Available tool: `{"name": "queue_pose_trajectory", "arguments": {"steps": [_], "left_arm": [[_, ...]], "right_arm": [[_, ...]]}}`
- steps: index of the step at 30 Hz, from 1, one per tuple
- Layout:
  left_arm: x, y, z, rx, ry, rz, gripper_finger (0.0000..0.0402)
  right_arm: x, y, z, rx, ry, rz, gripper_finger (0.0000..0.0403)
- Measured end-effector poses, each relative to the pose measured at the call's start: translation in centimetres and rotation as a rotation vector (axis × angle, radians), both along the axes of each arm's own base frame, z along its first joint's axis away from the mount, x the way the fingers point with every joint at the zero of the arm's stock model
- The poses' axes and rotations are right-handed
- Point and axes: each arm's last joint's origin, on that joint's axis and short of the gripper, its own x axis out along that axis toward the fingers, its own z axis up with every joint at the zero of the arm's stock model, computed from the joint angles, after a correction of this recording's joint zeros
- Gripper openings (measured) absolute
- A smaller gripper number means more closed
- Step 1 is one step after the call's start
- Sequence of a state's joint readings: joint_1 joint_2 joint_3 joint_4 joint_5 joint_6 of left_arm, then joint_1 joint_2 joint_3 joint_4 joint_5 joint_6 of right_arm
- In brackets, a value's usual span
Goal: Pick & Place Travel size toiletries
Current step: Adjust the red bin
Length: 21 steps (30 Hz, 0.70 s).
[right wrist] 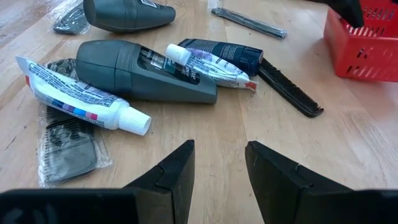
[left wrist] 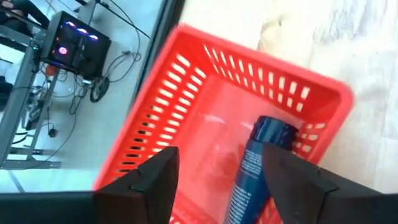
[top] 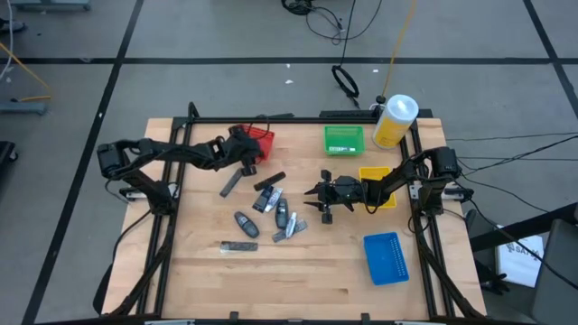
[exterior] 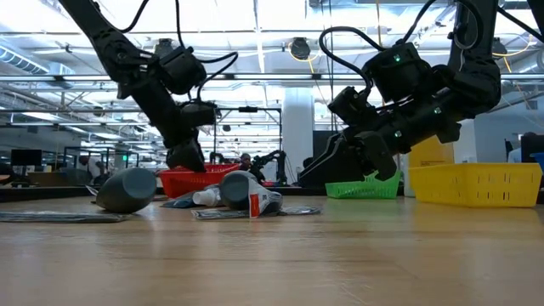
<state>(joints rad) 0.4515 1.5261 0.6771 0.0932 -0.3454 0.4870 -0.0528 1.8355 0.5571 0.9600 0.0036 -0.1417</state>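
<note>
Several small toiletries lie on the table's middle (top: 266,208): a white toothpaste tube (right wrist: 81,99), a dark grey bottle (right wrist: 143,71), a small white tube (right wrist: 208,67), a black comb (right wrist: 289,87), a bagged comb (right wrist: 68,146) and a second grey bottle (right wrist: 127,12). My right gripper (top: 318,197) (right wrist: 221,168) is open, low over the table just right of this pile, pointing at it. My left gripper (top: 244,146) (left wrist: 217,186) is open over the red bin (top: 260,140). A dark blue tube (left wrist: 255,168) lies inside on the bin's floor, its cap end against a wall.
A green bin (top: 344,140) and a large yellow bottle with a white cap (top: 395,120) stand at the far right. A yellow bin (top: 377,181) sits under my right arm. A blue bin (top: 386,257) lies near right. A dark strip (top: 233,183) and a sachet (top: 239,246) lie left of the pile.
</note>
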Motion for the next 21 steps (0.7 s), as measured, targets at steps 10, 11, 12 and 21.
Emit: {"name": "queue_pose_trajectory", "arguments": {"steps": [10,11,12,21], "left_arm": [[1.5,0.0,2.9,-0.098,0.037,0.087,0.0287],[1.6,-0.1,3.4,-0.103,0.043,0.109,0.0292],[1.8,-0.3,3.9,-0.105,0.048,0.129,0.0295],[2.4,-2.7,6.6,-0.262,0.143,0.136,0.0287]], "right_arm": [[0.0,0.0,0.0,0.0,0.0,0.0,0.0134],[0.0,0.0,0.0,0.0,0.0,0.0,0.0134],[0.0,0.0,0.0,0.0,0.0,0.0,0.0134],[0.0,0.0,0.0,0.002,0.0,-0.001,0.0134]]}}
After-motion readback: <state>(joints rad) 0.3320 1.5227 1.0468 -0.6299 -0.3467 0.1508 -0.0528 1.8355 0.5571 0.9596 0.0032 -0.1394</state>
